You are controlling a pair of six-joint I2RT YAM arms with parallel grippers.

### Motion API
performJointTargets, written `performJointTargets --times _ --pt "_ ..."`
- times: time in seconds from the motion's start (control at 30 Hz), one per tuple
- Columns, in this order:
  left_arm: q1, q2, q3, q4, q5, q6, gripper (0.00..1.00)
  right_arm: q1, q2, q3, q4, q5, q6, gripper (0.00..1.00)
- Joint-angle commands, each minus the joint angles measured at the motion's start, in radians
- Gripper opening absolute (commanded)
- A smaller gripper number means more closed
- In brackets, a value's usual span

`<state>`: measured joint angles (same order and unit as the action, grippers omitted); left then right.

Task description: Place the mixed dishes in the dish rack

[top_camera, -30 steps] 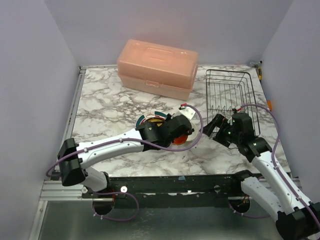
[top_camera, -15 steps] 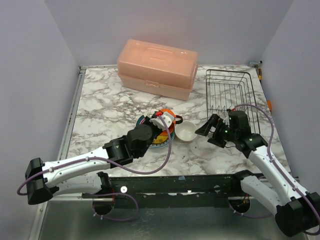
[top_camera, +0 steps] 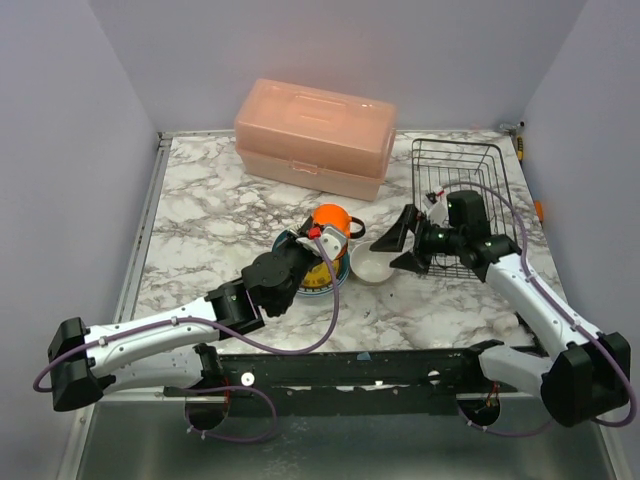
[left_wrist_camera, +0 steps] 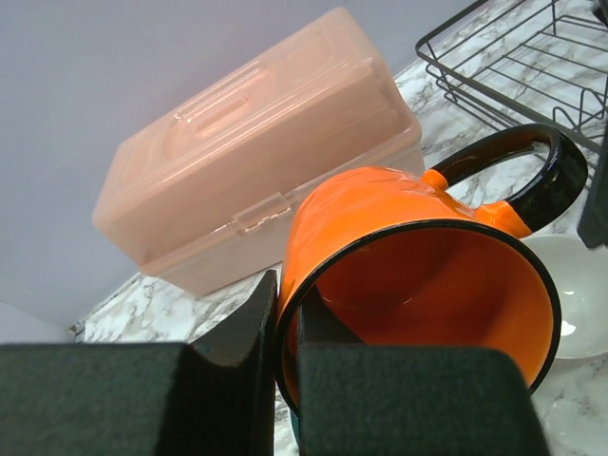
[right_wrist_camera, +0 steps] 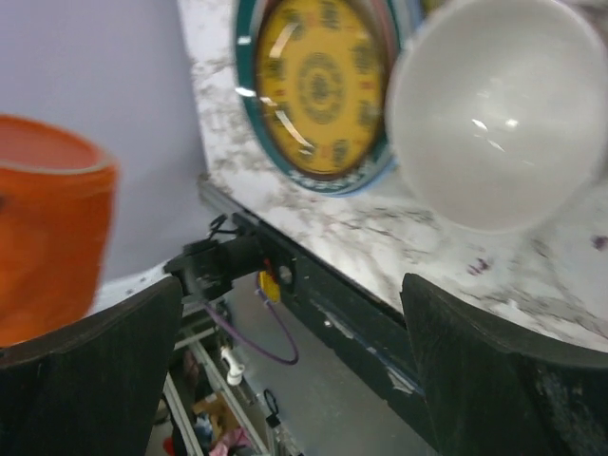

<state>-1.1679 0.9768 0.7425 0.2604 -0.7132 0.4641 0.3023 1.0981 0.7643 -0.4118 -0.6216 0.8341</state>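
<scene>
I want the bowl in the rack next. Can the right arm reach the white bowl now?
Probably yes. The right gripper is open right beside the white bowl, with nothing between them. The left gripper holds the orange mug off to the side.

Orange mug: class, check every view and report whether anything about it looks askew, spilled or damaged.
The orange mug is off the table, pinched only by its rim in the left claw, one finger inside and one outside. Odd-looking, but no spill or crack shows.
</scene>
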Motion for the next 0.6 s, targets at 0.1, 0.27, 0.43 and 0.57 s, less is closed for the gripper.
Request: performJointTargets --times 0.1,0.27,0.43,0.57 --pt "0.001 -0.005 0.011 0.09 -0.02 0.06 0.0 0.006 0.131 0.234 -0.141 -0.38 -0.177 0.93" --pt "0.001 -0.019 0.0 0.087 0.008 0.06 0.0 0.006 0.092 0.218 0.07 -0.489 -0.014 0.92" --pt "-0.002 -0.009 -0.026 0.118 0.051 0.086 0.0 0.01 0.068 0.119 0.467 -0.556 0.292 0.81" --pt "-0.01 -0.003 -0.074 0.198 0.088 0.154 0.0 0.046 0.094 0.121 0.49 -0.533 0.32 0.81"
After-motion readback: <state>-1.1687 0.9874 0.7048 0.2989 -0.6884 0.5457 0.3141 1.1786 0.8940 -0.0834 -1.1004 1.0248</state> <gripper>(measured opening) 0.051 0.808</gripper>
